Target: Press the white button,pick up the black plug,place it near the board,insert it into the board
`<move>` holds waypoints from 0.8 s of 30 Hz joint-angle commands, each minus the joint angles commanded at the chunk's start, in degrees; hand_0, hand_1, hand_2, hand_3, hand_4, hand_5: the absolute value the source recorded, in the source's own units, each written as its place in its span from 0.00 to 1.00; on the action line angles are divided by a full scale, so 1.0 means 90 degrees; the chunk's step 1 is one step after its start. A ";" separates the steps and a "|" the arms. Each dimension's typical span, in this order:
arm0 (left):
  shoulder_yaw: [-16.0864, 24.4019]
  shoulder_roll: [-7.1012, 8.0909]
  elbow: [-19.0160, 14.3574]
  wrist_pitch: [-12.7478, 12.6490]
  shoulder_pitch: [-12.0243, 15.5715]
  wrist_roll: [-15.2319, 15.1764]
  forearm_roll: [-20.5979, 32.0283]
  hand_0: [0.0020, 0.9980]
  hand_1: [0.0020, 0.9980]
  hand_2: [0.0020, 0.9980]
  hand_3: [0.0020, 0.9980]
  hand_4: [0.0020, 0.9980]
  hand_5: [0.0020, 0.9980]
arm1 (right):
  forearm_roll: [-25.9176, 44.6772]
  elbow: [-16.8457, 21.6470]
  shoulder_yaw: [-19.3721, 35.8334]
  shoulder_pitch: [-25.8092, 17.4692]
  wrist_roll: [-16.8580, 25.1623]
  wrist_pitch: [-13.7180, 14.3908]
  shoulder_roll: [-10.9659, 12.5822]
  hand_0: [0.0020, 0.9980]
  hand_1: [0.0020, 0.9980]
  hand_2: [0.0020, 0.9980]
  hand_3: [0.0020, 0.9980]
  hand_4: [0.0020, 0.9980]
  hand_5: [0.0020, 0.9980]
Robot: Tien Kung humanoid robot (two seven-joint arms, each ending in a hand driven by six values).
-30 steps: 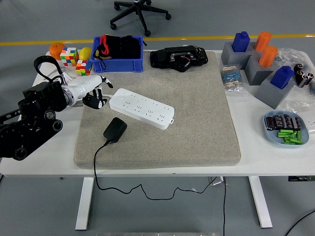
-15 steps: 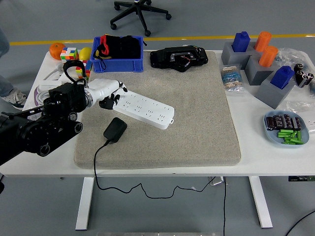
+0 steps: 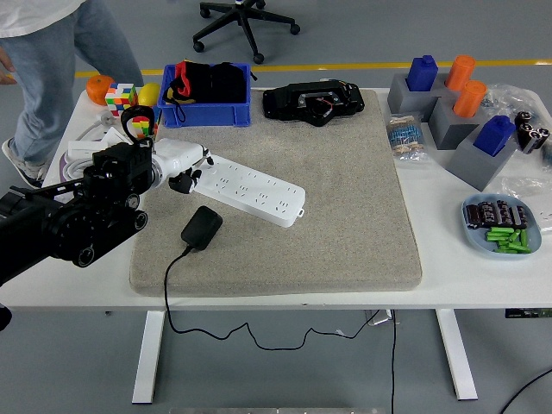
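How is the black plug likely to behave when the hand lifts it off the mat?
The black plug looks compact and rigid, so probably light and easy to grip. Its trailing cord hangs over the table edge and may tug it back.

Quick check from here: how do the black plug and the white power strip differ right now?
The black plug is small, dark and rounded; the white power strip is long, flat and lined with sockets. The plug lies untouched with its cord trailing off the table's near edge; the left hand is over the strip's left end. Both rest on the grey mat.
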State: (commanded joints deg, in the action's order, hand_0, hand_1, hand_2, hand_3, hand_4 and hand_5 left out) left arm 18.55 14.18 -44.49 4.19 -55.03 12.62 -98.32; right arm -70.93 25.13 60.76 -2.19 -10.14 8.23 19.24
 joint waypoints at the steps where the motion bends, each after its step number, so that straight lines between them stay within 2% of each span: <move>1: -0.0035 0.0003 -0.0022 0.0004 0.0005 -0.0013 0.0012 0.34 0.32 0.23 0.81 0.15 0.00 | 0.0003 0.0001 -0.0008 -0.0003 0.0002 -0.0001 -0.0002 0.71 0.65 0.66 0.60 0.72 0.38; 10: -0.0161 0.0004 -0.0022 0.0033 0.0006 -0.0042 0.0081 0.34 0.31 0.23 0.80 0.15 0.00 | 0.0014 0.0016 -0.0061 0.0008 0.0024 0.0015 -0.0002 0.71 0.65 0.66 0.60 0.72 0.38; 18: -0.0433 -0.0050 0.0236 0.0057 -0.0046 -0.0036 0.0143 0.34 0.31 0.23 0.80 0.16 0.00 | 0.0020 0.0012 -0.0085 0.0009 0.0027 0.0018 0.0001 0.71 0.65 0.66 0.60 0.72 0.38; 20: -0.0431 -0.0036 0.0208 0.0053 -0.0043 -0.0044 0.0130 0.34 0.31 0.23 0.80 0.14 0.00 | 0.0020 0.0010 -0.0081 0.0003 0.0029 0.0022 0.0000 0.71 0.65 0.66 0.60 0.72 0.38; 24: -0.0123 0.0041 -0.0021 0.0025 0.0032 -0.0060 0.0024 0.34 0.31 0.23 0.80 0.14 0.00 | 0.0014 0.0010 -0.0059 -0.0024 0.0032 0.0024 -0.0007 0.71 0.65 0.66 0.60 0.72 0.38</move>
State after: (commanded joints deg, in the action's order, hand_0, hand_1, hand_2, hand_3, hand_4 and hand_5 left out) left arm 17.44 14.54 -44.69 4.41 -54.74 12.08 -98.11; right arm -70.81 25.22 60.23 -2.41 -9.85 8.45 19.19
